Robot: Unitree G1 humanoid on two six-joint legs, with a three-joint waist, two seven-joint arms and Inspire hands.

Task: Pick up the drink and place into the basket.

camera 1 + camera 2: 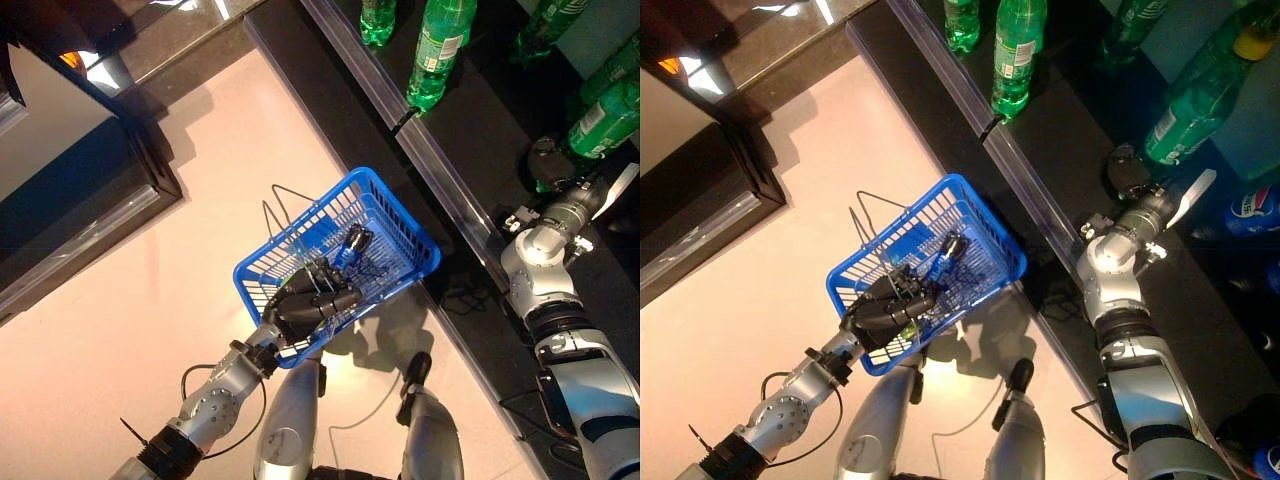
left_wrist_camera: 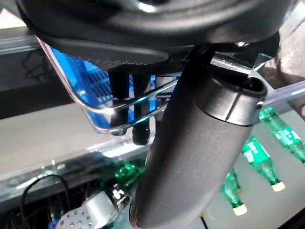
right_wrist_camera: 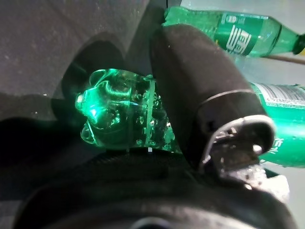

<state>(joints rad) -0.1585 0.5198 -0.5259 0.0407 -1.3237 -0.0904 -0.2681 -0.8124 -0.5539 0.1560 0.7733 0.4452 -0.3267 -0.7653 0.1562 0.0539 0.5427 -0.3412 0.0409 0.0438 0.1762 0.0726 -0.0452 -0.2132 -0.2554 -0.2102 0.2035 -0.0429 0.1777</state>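
My left hand (image 1: 305, 300) is shut on the thin wire handles (image 2: 138, 98) of the blue basket (image 1: 400, 215), held up in front over the pale floor. A dark blue drink (image 1: 352, 244) seems to lie inside the basket. My right hand (image 1: 550, 165) reaches onto the dark shelf at the right. It is closing on a green bottle (image 1: 603, 122). In the right wrist view the thumb (image 3: 200, 81) curls round the bottle's green base (image 3: 124, 114).
More green bottles (image 1: 440, 50) stand along the shelf behind its metal front rail (image 1: 400, 130), and others stand beside my right hand (image 3: 248, 33). A blue-labelled drink (image 1: 1250, 210) sits at the far right. A dark cabinet (image 1: 80, 180) stands at the upper left.
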